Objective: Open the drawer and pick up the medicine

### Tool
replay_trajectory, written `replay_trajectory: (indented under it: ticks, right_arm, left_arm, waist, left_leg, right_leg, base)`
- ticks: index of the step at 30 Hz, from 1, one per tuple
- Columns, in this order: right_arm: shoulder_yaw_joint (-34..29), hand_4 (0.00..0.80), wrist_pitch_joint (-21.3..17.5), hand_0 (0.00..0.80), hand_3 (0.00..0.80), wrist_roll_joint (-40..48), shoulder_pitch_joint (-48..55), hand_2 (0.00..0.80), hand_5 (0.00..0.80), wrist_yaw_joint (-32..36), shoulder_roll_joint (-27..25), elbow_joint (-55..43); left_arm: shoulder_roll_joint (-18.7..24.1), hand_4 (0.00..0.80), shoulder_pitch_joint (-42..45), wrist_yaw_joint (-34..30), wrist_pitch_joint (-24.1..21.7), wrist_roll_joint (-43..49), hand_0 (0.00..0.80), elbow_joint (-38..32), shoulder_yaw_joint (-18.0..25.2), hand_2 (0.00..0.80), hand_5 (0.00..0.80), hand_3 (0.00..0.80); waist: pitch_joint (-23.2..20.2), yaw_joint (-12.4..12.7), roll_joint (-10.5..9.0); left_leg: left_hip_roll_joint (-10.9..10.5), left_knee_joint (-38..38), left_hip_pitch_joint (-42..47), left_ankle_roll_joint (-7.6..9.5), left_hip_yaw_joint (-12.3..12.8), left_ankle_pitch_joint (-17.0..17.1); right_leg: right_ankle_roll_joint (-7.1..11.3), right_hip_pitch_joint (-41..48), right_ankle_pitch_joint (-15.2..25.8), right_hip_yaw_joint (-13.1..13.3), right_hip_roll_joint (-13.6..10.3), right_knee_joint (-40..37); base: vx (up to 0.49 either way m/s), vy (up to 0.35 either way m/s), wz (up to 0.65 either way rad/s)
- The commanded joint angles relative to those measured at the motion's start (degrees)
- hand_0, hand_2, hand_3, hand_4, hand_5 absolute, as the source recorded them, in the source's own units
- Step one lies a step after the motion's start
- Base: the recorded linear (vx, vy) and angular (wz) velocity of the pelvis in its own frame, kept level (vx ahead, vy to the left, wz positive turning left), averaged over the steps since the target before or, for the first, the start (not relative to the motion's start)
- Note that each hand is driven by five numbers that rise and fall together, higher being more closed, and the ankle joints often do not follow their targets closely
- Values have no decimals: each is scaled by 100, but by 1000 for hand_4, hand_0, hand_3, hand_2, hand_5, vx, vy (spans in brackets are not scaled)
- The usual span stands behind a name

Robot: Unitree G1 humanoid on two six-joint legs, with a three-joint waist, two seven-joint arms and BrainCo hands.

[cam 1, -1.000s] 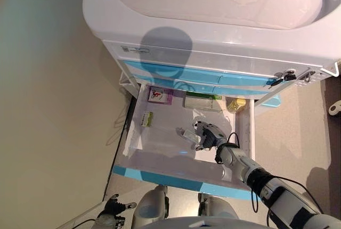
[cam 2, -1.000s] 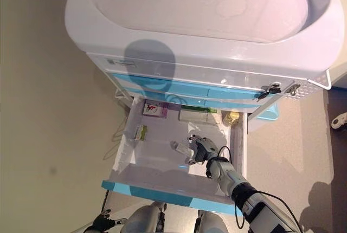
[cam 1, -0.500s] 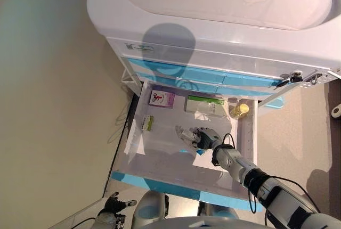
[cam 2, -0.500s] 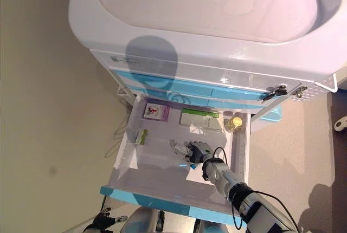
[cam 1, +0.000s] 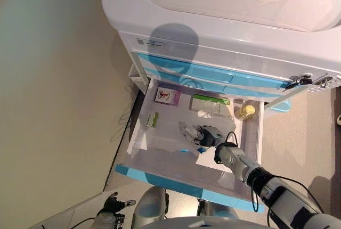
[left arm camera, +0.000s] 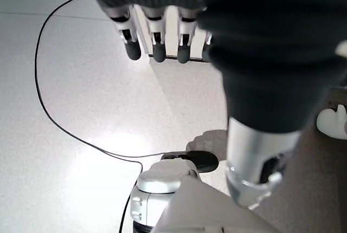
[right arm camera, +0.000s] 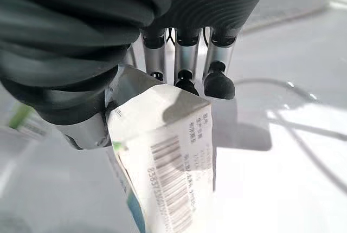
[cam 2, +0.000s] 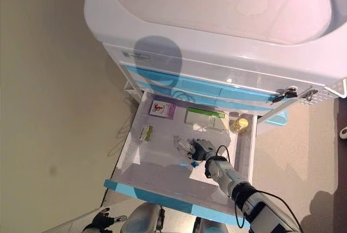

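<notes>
left hand: the left hand (left arm camera: 157, 40) hangs at about drawer height, well away from the cart, fingers straight and relaxed, carrying nothing.
drawer: the drawer (cam 1: 139, 157) is already pulled out, its blue front nearest the robot, so opening looks done.
small green pack: one small green pack (cam 1: 152, 119) lies off to the left of the working hand, well apart from it.
purple card: one purple card (cam 1: 167, 96) sits at the back of the drawer, left of and beyond the hand.
medicine: one white medicine packet (right arm camera: 162, 162) with a barcode, in the drawer's middle, pinched at its top edge.
right hand: the right hand (cam 1: 209, 136) is down inside the drawer, thumb and fingers (right arm camera: 218, 84) closed on that packet.
green box: one green-and-white box (cam 1: 211, 104) lies just beyond the hand, at the back.
yellow bottle: one yellow-capped bottle (cam 1: 245, 112) stands in the back corner, right of the hand.
step: the grasp, i judge; whether the packet has left the drawer floor i cannot tell.
next move: calls for a straight lift clear of the drawer walls, pinch firm, since a thin packet could slip.
</notes>
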Motion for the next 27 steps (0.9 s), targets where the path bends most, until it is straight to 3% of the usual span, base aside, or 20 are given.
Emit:
replay_trajectory:
  ticks: [1, 8, 9, 11, 12, 15, 18, 22, 27]
  right_arm:
    - [120, 800, -131, 800, 800, 449, -44, 800, 800, 516, 91, -616]
    - [132, 800, -155, 800, 800, 1670, -207, 800, 800, 1668, -263, -1251]
    - [213, 800, -143, 800, 800, 2145, -401, 800, 800, 2144, -465, -1610]
    - [205, 800, -107, 800, 800, 2348, -412, 800, 800, 2255, -551, -1717]
    - [346, 800, -67, 800, 800, 2834, -672, 800, 800, 2745, -821, -2002]
    - [467, 800, 23, 800, 800, 3405, -986, 800, 800, 3085, -1165, -2296]
    - [771, 800, 258, 800, 800, 4879, -1646, 800, 800, 3601, -1974, -2964]
    - [830, 800, 364, 800, 800, 6362, -2064, 800, 800, 3718, -2700, -3586]
    - [592, 800, 231, 800, 800, 7489, -2276, 800, 800, 3612, -3503, -4016]
  left_arm:
    - [221, 0, 32, -104, 93, 151, 0, 414, 99, 0, 0, 0]
    - [418, 0, 117, -484, 211, 262, 0, 453, 309, 0, 0, 0]
    - [495, 0, 139, -619, 247, 298, 0, 478, 381, 0, 0, 0]
    - [503, 0, 156, -673, 259, 296, 0, 474, 397, 0, 0, 0]
    - [543, 0, 213, -798, 264, 323, 0, 482, 440, 0, 0, 0]
    - [574, 0, 268, -902, 246, 289, 0, 494, 486, 0, 0, 0]
    - [610, 0, 381, -1034, 218, 224, 0, 524, 548, 0, 0, 0]
    - [602, 0, 482, -1100, 210, 182, 0, 640, 591, 0, 0, 0]
    - [506, 0, 611, -1127, 208, 175, 0, 806, 611, 0, 0, 0]
  waist:
    - [-468, 42, -358]
    - [-797, 61, -546]
    - [-930, 55, -608]
    - [-966, 63, -620]
    - [-1075, 88, -662]
    - [-1164, 118, -712]
    - [-1332, 172, -800]
    - [-1468, 212, -879]
    - [-1630, 195, -929]
  left_leg:
    - [-274, 13, -5, 128, 33, -215]
    - [-176, -23, 286, 76, 143, -289]
    - [-141, -31, 382, 55, 174, -310]
    - [-129, -35, 439, 49, 187, -324]
    - [-102, -37, 529, 26, 208, -347]
    - [-81, -37, 606, 7, 240, -361]
    - [-42, -37, 732, -32, 292, -377]
    - [-2, -37, 792, -71, 323, -359]
    - [23, -37, 831, -111, 328, -346]
  right_leg:
    - [301, -623, 136, 261, -218, 732]
    - [285, -294, 125, 295, -114, 533]
    - [280, -191, 109, 313, -77, 502]
    - [279, -131, 106, 310, -66, 477]
    - [273, -24, 86, 309, -32, 431]
    - [270, 86, 84, 320, -6, 378]
    - [259, 220, 65, 323, 61, 312]
    - [258, 314, 74, 295, 103, 260]
    - [261, 385, 75, 225, 115, 222]
  base:
    - [50, -45, -2]
    - [70, -50, -10]
    - [80, -48, -17]
    - [78, -47, -11]
    - [66, -45, -6]
    - [60, -48, -7]
    - [42, -44, -9]
    - [15, -32, -5]
    - [4, -6, 0]
